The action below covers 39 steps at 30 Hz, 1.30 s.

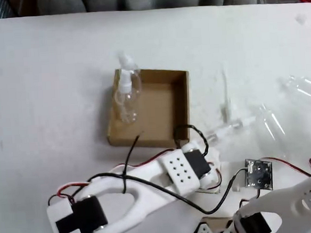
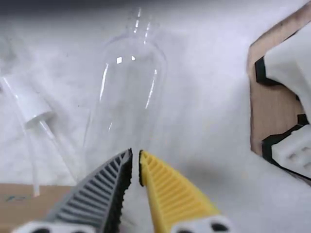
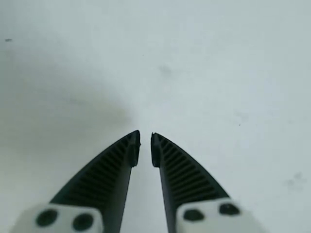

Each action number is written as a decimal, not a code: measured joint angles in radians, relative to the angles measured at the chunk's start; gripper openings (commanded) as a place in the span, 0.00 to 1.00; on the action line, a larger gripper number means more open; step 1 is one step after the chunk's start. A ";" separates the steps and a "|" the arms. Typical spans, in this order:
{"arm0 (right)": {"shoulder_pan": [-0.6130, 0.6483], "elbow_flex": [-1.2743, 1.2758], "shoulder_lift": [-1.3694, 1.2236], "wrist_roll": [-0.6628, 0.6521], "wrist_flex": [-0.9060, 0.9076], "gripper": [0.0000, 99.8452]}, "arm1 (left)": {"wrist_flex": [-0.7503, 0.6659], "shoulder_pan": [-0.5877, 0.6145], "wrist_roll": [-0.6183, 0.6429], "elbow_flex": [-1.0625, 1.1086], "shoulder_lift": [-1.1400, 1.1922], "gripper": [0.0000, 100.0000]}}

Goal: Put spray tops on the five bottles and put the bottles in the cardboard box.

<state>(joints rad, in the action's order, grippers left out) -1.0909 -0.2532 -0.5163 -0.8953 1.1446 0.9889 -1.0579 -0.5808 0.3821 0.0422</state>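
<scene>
The cardboard box point(image 1: 168, 107) sits mid-table, and two clear bottles point(image 1: 127, 94) with white spray tops lie along its left wall. My left arm point(image 1: 183, 170) ends just in front of the box's near right corner. My left gripper point(image 2: 135, 153), one finger grey and one yellow, is shut with nothing between its fingers, right at the base of a topless clear bottle point(image 2: 129, 92) lying on the table. A white spray top point(image 2: 31, 109) with its tube lies beside that bottle. My right gripper point(image 3: 145, 138), black-fingered, is shut over bare white table.
More clear bottles point(image 1: 268, 124) point(image 1: 308, 90) and spray tops point(image 1: 226, 103) lie right of the box. A small black board with wires point(image 1: 258, 174) sits by the right arm point(image 1: 295, 202). A wooden plate with white parts point(image 2: 274, 102) stands beside the left gripper.
</scene>
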 measured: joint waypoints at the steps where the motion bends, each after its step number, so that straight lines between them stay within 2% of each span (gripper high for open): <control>1: 0.005 0.000 -0.014 0.021 0.012 0.01 | 0.000 0.000 0.000 0.000 0.000 0.02; 11: 0.098 -0.017 -0.101 0.103 0.164 0.01 | 0.002 0.003 0.000 0.000 0.000 0.02; 17: 0.133 -0.015 0.038 0.170 0.287 0.01 | 0.002 0.003 0.000 0.000 -0.002 0.02; 24: 0.206 -0.015 0.203 0.172 0.468 0.01 | -0.002 0.000 0.002 0.000 -0.002 0.02; 32: 0.282 -0.015 0.244 0.199 0.537 0.01 | -0.055 -0.014 0.058 0.000 -0.002 0.03; 39: 0.287 -0.015 0.244 0.213 0.537 0.01 | -0.055 -0.014 0.072 0.000 -0.002 0.18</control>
<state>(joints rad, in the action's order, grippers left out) -0.8040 -0.2685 -0.2723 -0.6820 1.6817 0.9337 -1.0717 -0.5086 0.3821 0.0407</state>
